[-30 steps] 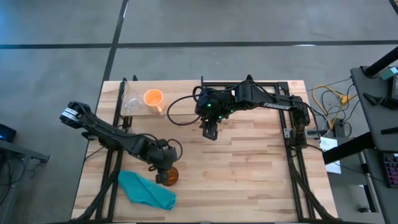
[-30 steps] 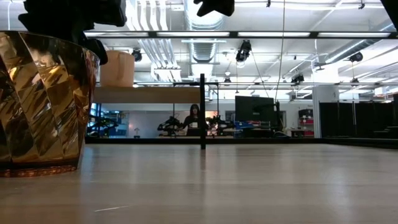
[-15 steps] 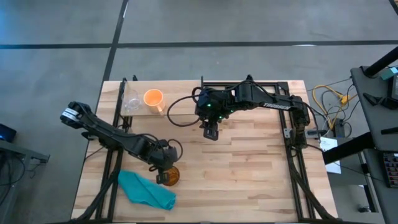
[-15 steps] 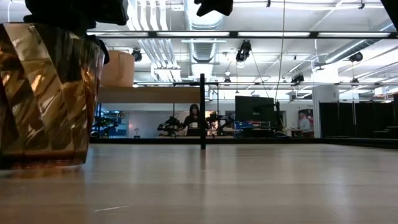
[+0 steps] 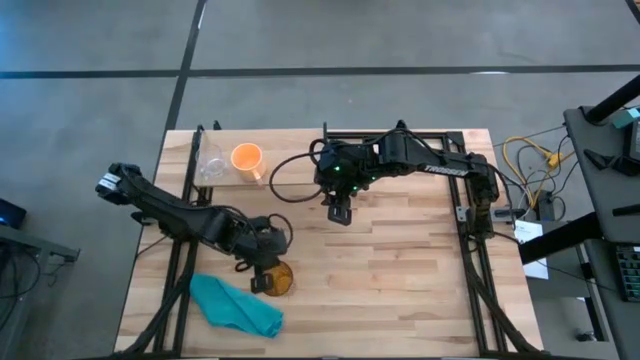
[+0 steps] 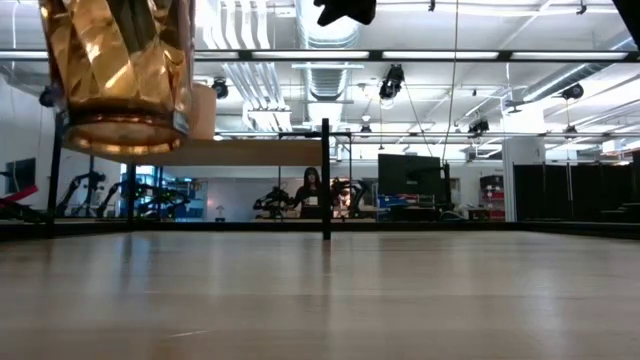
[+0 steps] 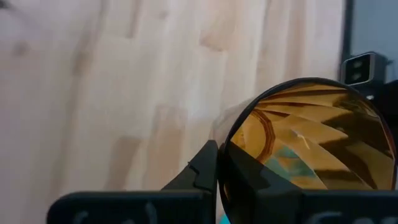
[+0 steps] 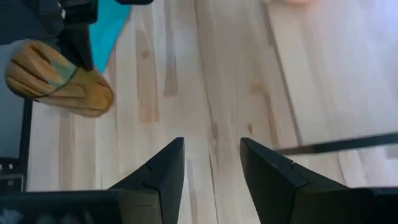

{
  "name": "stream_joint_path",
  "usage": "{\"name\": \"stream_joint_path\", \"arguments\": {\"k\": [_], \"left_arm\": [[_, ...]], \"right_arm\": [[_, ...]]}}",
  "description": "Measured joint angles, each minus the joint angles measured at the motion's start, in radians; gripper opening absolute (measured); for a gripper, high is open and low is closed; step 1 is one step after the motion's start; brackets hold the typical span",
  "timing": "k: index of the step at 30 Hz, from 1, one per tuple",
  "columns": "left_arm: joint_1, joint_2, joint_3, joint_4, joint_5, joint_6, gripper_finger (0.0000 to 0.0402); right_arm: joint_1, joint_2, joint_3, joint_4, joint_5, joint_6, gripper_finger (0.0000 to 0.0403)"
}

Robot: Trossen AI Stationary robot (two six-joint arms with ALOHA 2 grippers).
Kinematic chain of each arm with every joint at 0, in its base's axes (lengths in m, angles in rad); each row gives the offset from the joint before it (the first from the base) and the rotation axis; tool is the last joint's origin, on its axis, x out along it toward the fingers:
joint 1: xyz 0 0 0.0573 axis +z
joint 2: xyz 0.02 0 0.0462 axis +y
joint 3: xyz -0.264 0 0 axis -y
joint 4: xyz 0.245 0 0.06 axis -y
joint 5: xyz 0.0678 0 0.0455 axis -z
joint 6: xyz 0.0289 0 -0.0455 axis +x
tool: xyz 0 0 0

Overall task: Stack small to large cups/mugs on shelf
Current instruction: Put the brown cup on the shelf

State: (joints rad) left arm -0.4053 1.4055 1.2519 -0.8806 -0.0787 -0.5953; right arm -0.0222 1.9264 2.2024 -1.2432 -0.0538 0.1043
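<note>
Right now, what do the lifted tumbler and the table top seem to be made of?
The tumbler, held off the table by the left end effector, looks like amber glass or clear plastic: translucent, glossy, with faceted swirls catching light; which one is unclear. The table top looks like light butcher-block wood with a matte finish: joined strips and visible grain.

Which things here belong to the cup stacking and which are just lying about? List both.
For the job:
- tumbler, held off the table by the left gripper
- orange mug, on the shelf
- clear cup, on the shelf
- shelf

Lying about:
- teal cloth
- right gripper, open, empty, waiting mid-table
</note>
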Motion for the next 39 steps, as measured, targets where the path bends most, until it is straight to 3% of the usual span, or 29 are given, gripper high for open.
{"name": "stream_joint_path", "arguments": {"k": [7,16,23,31,39], "left_arm": [[0.033,0.0,0.226,-0.266,-0.135,-0.001,0.0],[0.164,-0.003,0.433,-0.351,-0.32,0.073,0.0],[0.342,-0.017,0.499,-0.37,-0.373,0.139,0.0],[0.538,-0.021,0.509,-0.321,-0.369,0.236,0.0],[0.718,-0.011,0.503,-0.298,-0.171,0.271,0.0]], "right_arm": [[-0.016,-0.068,0.0,0.14,0.004,0.025,0.015],[-0.02,-0.149,0.0,0.179,0.004,0.046,0.015],[-0.02,-0.17,0.0,0.182,0.004,0.056,0.015],[-0.02,-0.171,0.0,0.182,0.003,0.052,0.015],[-0.023,-0.156,0.0,0.178,0.003,0.033,0.015]]}}
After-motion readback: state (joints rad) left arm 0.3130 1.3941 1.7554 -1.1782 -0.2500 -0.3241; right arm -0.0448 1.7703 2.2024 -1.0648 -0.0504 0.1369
